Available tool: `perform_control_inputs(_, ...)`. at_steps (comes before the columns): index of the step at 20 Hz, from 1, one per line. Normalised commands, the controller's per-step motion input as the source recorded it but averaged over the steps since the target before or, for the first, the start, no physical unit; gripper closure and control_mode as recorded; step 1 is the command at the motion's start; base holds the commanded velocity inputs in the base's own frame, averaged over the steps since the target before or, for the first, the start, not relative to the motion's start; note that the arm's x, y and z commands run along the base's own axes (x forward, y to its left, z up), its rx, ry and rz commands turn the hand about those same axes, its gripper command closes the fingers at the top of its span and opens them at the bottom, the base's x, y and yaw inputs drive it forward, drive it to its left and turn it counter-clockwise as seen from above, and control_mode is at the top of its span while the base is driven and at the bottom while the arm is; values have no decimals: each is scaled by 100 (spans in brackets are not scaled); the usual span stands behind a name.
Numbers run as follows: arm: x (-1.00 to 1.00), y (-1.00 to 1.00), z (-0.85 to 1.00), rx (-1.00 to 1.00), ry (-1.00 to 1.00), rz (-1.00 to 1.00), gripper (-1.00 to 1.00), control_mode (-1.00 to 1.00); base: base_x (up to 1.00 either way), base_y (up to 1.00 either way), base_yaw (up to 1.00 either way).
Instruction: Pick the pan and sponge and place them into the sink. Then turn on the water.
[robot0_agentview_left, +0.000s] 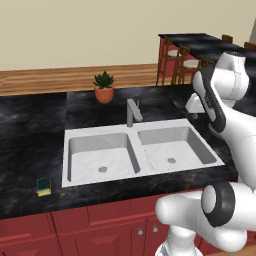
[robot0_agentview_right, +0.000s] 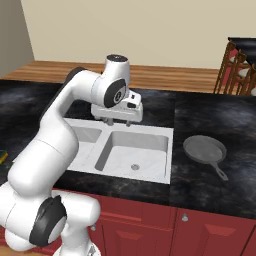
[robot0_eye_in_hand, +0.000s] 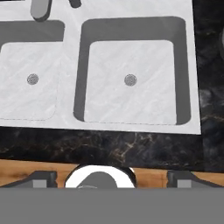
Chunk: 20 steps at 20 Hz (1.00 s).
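From the left base view, I am looking at the white marbled double-basin sink (robot0_agentview_left: 67, 137) sunk into the black stone counter (robot0_agentview_left: 30, 125), with one grey upright faucet (robot0_agentview_left: 132, 112) at its middle and one potted plant in an orange pot (robot0_agentview_left: 104, 87) behind it. The small green-over-yellow sponge block (robot0_agentview_left: 44, 186) is sitting on the counter just off the sink's left front corner, apart from the rim. Both basins are lying empty, so neither item is placed yet.

From the right base view, I am seeing the two-finger gripper (robot0_agentview_right: 118, 120) hanging over the divider area of the sink, holding nothing. The round shallow dark grey pan (robot0_agentview_right: 204, 150) is resting flat on the counter to the right of the sink, its handle pointing toward the front edge.

In the hand view, I am counting two drains, one per basin, and the fingers (robot0_eye_in_hand: 41, 179) are standing spread wide apart. My worry is that the pan, being about as wide as a basin half, could catch the rim or tip from an off-centre grasp, and that swinging across could clip the faucet.
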Motion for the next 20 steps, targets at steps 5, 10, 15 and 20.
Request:
perform_control_inputs(5, 0, -35, -5, -1, 3, 0, -100, -100, 0, 0, 0)
perform_control_inputs(10, -1, -29, -19, -2, 4, 1, -100, -100, 0, 0, 0)
perform_control_inputs(15, 2, -34, -30, -2, 7, 0, -100, -100, 0, 0, 0)
perform_control_inputs(20, 1, -26, -24, -5, 5, 0, -100, -100, 0, 0, 0)
